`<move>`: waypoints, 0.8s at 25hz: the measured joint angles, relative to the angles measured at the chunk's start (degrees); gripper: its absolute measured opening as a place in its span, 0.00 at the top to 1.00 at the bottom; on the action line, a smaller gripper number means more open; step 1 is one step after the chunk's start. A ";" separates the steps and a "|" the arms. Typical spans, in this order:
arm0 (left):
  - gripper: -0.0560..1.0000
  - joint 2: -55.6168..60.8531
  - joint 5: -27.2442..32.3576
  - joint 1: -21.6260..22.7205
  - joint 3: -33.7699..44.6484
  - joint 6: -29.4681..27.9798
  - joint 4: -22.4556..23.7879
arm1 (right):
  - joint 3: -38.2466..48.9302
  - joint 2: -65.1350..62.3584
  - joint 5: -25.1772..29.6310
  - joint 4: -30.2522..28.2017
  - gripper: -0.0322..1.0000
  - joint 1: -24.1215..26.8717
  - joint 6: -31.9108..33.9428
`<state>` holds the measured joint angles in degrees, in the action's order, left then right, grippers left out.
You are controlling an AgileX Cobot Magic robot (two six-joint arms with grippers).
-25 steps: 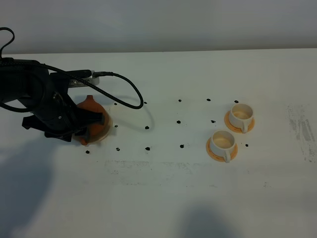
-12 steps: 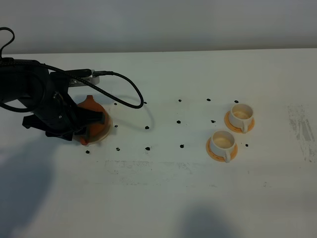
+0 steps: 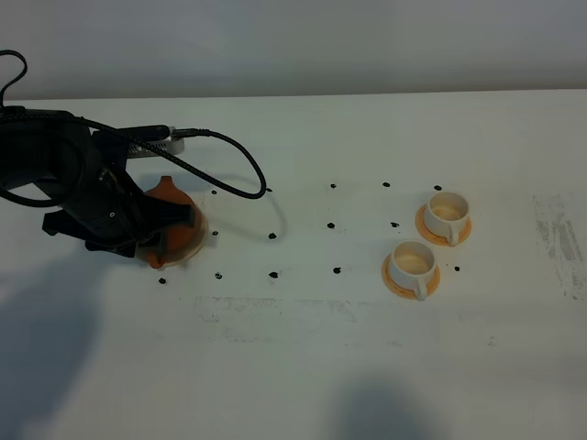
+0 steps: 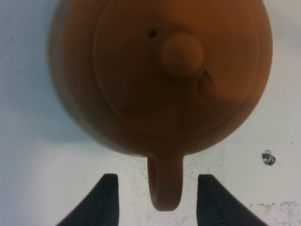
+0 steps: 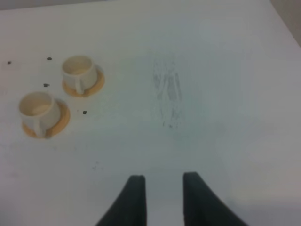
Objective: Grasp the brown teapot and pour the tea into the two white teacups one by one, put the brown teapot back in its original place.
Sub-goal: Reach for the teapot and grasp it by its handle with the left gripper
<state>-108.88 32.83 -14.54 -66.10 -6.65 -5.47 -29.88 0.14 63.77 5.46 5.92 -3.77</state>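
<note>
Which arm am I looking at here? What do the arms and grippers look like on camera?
The left arm is bulky matte black, with a black cable looping off it over the white table. Both the left gripper and right gripper have tapered black fingers. No markings show.

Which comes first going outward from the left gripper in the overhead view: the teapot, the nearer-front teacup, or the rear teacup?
Measured from the left gripper, in the exterior high view:
1. The brown teapot, at the left of the table, its handle between the open jaws.
2. The front teacup, right of centre, nearer the table's front edge.
3. The rear teacup, farthest right, behind the front one.
</note>
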 joint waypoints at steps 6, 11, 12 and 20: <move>0.59 0.00 0.00 0.00 0.00 0.00 0.00 | 0.00 0.00 0.00 0.00 0.76 0.00 0.00; 0.70 0.00 0.00 0.00 0.00 -0.26 0.00 | 0.00 0.00 0.00 0.00 0.76 0.00 0.00; 0.76 0.00 0.00 0.00 0.00 -0.31 0.00 | 0.00 0.00 0.00 0.00 0.76 0.00 0.00; 0.86 0.00 0.41 0.00 -0.12 0.01 0.58 | 0.00 0.00 0.00 0.00 0.76 0.00 0.00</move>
<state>-108.88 33.24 -14.54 -66.21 -6.64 -4.89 -29.88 0.14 63.77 5.46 5.92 -3.77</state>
